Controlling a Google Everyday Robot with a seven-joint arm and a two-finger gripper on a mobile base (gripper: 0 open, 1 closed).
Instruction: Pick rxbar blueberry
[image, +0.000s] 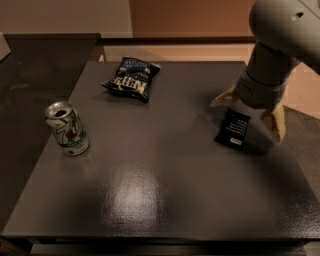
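The rxbar blueberry (233, 128) is a small flat dark wrapper with white text lines, lying on the right side of the dark table (160, 200). My gripper (250, 112) hangs just above and behind it, open. One tan finger (223, 97) sits to the bar's upper left, the other finger (278, 122) to its right. The bar lies between and slightly in front of them, resting on the table. The grey arm rises to the upper right corner.
A crinkled dark blue chip bag (131, 78) lies at the back centre-left. A white and green soda can (67, 129) stands upright at the left. A darker counter (35, 65) adjoins the table's left side.
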